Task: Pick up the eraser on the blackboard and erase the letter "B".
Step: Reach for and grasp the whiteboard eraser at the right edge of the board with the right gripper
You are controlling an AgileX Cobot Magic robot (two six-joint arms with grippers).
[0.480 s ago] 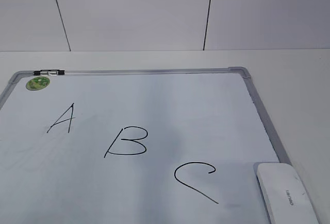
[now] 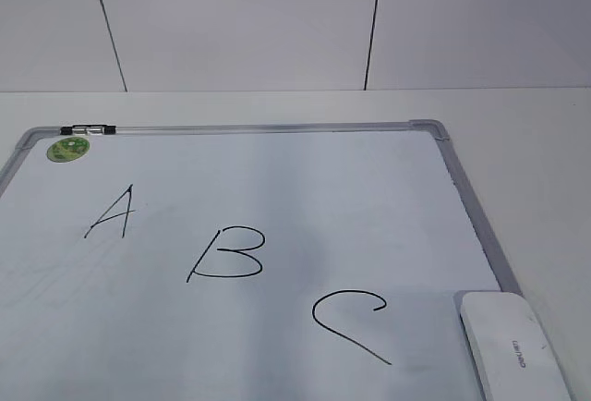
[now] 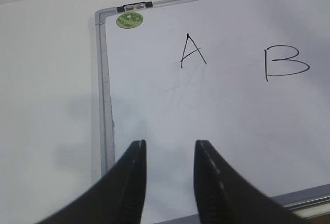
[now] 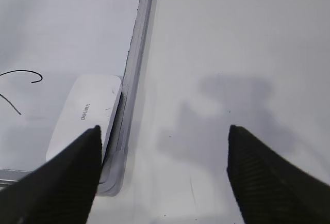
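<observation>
We see the eraser [image 2: 515, 346] lying at the lower right of the blackboard [image 2: 277, 188], against its frame, with the letter "B" [image 2: 228, 254] mid-frame. Our left gripper [image 3: 170, 149] is slightly parted and our right gripper [image 4: 164, 131] spread wide; both hold nothing.

A plain test bench or lab is suggested: a bare white surface [image 2: 536, 142], white panelled wall [image 2: 240, 22], and a lettered blackboard [image 2: 323, 198] laid flat.

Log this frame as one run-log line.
stage: pre-grasp | eraser: on blackboard right edge, untouched | letter "B": intact | left pincer: open, idle | right pincer: open, above table
</observation>
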